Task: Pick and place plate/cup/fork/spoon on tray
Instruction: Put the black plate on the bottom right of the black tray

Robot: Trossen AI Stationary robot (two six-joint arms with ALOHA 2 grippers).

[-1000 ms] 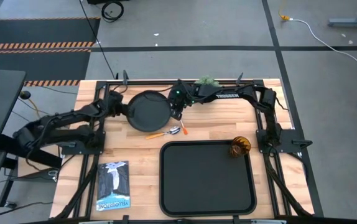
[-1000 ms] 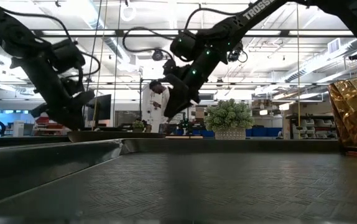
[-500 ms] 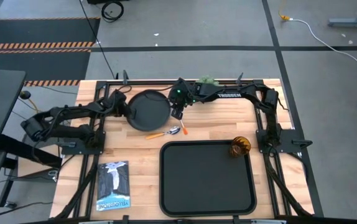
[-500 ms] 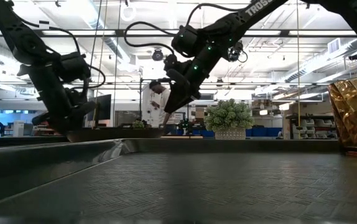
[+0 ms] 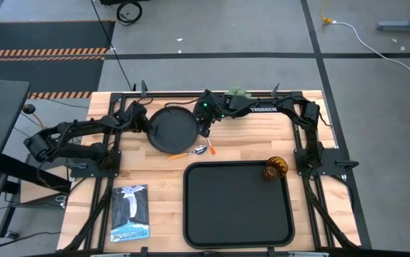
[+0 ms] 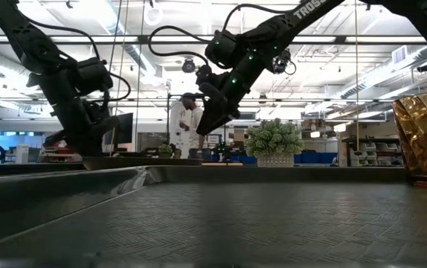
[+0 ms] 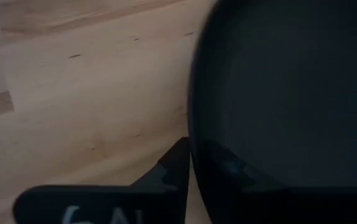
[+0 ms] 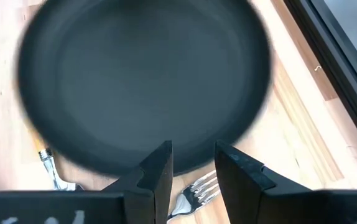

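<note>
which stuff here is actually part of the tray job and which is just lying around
Part of the job:
plate, its edge at the left pincer
fork
spoon
cup, standing on the tray
tray
right pincer, open above the plate's rim

Just lying about:
booklet
small green plant

Bright, even light falls from ceiling strips glaring above me in the low view, leaving only soft shadows. Near my left wrist camera the plate (image 7: 290,93) blurs; the tray (image 6: 198,223) foreground looks dim.
</note>
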